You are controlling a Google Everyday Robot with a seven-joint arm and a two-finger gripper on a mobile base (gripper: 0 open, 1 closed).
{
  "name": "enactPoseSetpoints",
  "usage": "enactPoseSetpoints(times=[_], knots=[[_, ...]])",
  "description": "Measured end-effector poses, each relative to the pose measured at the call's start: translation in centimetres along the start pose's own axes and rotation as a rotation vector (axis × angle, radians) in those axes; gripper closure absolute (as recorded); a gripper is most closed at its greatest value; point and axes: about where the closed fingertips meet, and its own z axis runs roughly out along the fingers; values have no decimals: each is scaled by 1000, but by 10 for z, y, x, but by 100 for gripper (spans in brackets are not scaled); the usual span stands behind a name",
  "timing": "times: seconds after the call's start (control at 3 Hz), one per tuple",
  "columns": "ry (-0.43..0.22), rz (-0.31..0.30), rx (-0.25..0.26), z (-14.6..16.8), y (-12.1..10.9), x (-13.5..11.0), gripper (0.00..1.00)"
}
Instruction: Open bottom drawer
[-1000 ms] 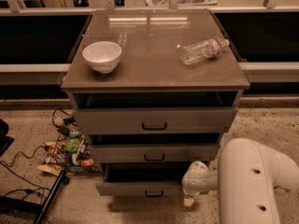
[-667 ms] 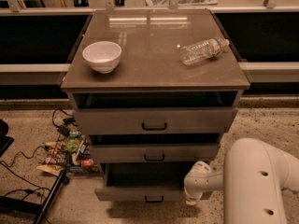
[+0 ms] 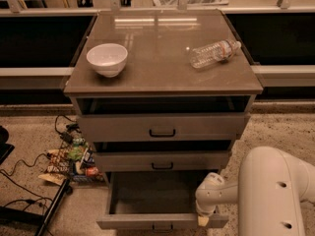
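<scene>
The bottom drawer [image 3: 147,193] of the grey cabinet is pulled far out, showing its plain grey inside; its shallow front panel [image 3: 128,223] sits at the lower edge of the view, with the dark bar handle [image 3: 161,226] wholly in view. The gripper [image 3: 203,221] hangs from the white arm [image 3: 275,191] at the drawer's front right corner, touching or just above the front panel. The medium-fronted middle drawer [image 3: 162,160] and tall-fronted top drawer [image 3: 162,127] are each slightly open above it.
A white bowl [image 3: 107,59] and a lying plastic water bottle [image 3: 213,53] rest on the cabinet top [image 3: 157,38]. Cables and colourful snack packets [image 3: 74,161] lie on the floor at the left. A dark stand [image 3: 29,215] is at lower left.
The bottom drawer has slid out further toward the camera, exposing much more of its inside. The gripper and arm moved with its front right corner, lower in view.
</scene>
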Motion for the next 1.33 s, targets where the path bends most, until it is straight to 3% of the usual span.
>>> enactPoseSetpoints(times=[1.0,1.33], knots=[[1,0,-5,2,3,0,14],[1,-1,-7,3,4,1,0]])
